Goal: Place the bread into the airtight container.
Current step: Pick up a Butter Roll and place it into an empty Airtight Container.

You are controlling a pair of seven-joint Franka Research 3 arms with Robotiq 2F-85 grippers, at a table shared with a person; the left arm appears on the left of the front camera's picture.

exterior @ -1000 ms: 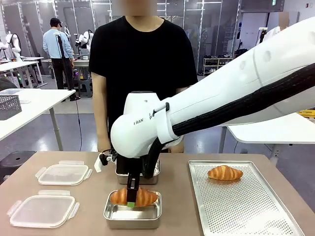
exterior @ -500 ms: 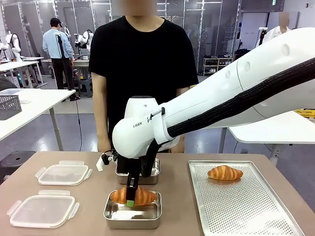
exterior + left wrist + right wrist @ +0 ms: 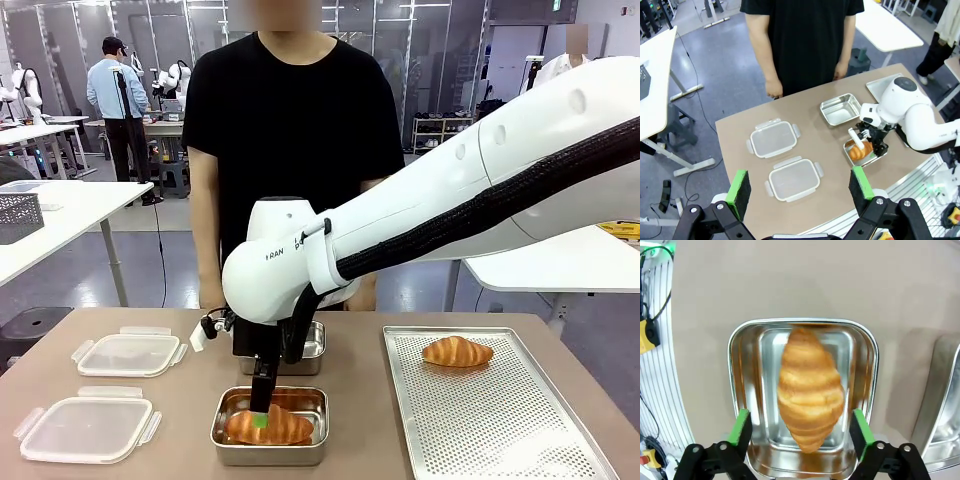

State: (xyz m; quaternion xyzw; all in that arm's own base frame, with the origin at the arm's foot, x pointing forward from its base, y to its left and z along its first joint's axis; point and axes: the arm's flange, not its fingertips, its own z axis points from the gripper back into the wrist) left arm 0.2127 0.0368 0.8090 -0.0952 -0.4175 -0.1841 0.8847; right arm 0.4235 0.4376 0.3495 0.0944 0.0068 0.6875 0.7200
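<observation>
**Croissant in the tin, jaws spread wide**

The right pincer (image 3: 801,431) hangs straight over the steel container (image 3: 735,355). Its 2 green pads stand wide apart and grip nothing. The croissant (image 3: 810,390) lies between and below them inside the container, apparently freed to stay there.

To this pincer's right sits the perforated tray (image 3: 520,440). To its left are 2 clear lids (image 3: 128,354). Just beyond it is a 2nd steel container (image 3: 312,345). 1 spare croissant (image 3: 457,351) rests on the tray. Nothing seems to block a straight lift.

The left pincer (image 3: 799,186) hovers high, open and empty.
</observation>
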